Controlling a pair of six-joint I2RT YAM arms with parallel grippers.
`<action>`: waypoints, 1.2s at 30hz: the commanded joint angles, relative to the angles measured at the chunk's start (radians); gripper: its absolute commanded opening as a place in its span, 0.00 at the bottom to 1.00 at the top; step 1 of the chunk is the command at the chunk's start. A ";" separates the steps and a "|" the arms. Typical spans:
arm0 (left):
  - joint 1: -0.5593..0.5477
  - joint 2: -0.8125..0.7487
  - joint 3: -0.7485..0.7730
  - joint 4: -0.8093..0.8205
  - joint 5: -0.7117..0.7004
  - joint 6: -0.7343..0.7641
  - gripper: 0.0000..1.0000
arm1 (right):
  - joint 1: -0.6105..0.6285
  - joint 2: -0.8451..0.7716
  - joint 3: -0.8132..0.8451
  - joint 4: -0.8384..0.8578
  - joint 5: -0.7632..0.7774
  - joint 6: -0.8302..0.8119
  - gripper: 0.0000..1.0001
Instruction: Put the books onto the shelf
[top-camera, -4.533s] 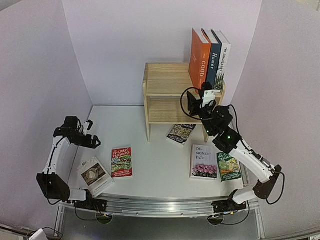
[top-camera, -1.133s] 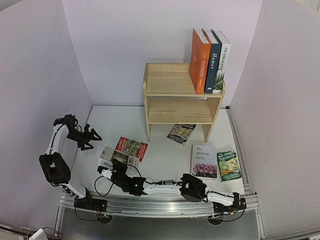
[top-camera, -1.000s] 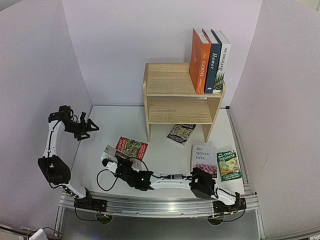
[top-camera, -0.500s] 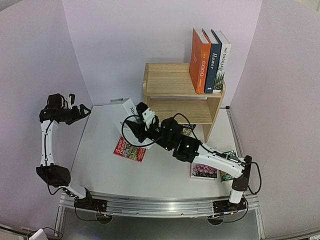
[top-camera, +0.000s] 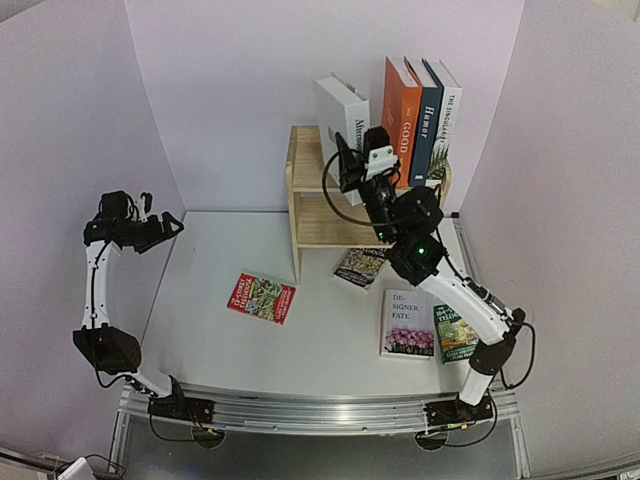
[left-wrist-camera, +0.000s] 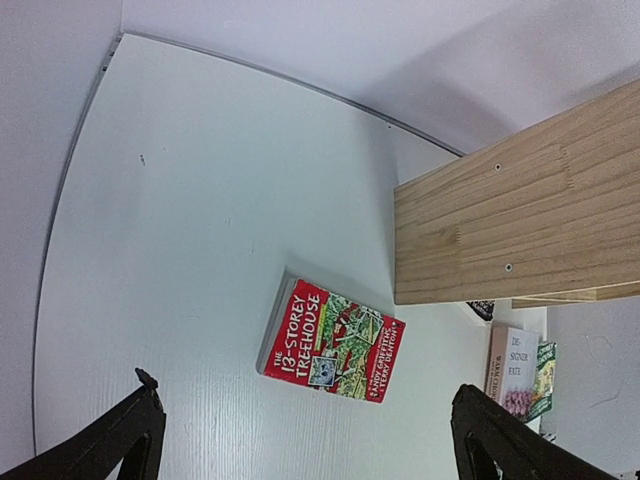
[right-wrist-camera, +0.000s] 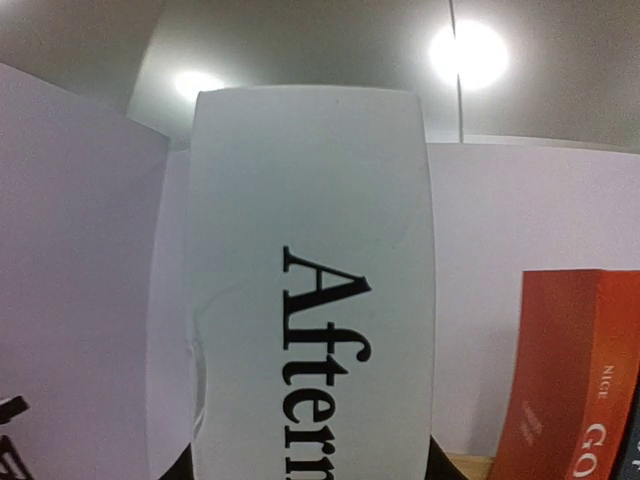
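Observation:
My right gripper (top-camera: 352, 165) is shut on a white book (top-camera: 343, 122) with a black titled spine (right-wrist-camera: 312, 290). It holds the book nearly upright over the top tier of the light wooden shelf (top-camera: 325, 205), left of the orange book (top-camera: 399, 120). Whether the held book touches the tier I cannot tell. The orange book, a dark teal book (top-camera: 426, 125) and a white book (top-camera: 446, 118) stand on the tier's right end. A red book (top-camera: 261, 297) (left-wrist-camera: 330, 342) lies flat on the table. My left gripper (top-camera: 162, 226) (left-wrist-camera: 306, 390) hangs open high at the left, above it.
A dark patterned book (top-camera: 362, 266) lies at the shelf's foot. A white book with flowers (top-camera: 407, 323) and a green book (top-camera: 456, 332) lie side by side at the right front. The shelf's side panel (left-wrist-camera: 520, 215) fills the right of the left wrist view.
The right arm has carried the white book from the table's left front up to the shelf's top tier. The left gripper has risen a little and opened wider.

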 joint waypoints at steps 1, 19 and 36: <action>0.003 0.025 0.032 0.029 0.013 -0.008 1.00 | -0.113 0.042 0.000 0.163 0.067 -0.066 0.06; 0.004 0.038 0.027 0.033 0.030 -0.008 1.00 | -0.256 0.148 -0.020 0.275 0.135 -0.033 0.09; 0.003 0.030 0.011 0.038 0.048 -0.010 1.00 | -0.276 0.141 -0.057 0.291 0.115 -0.028 0.44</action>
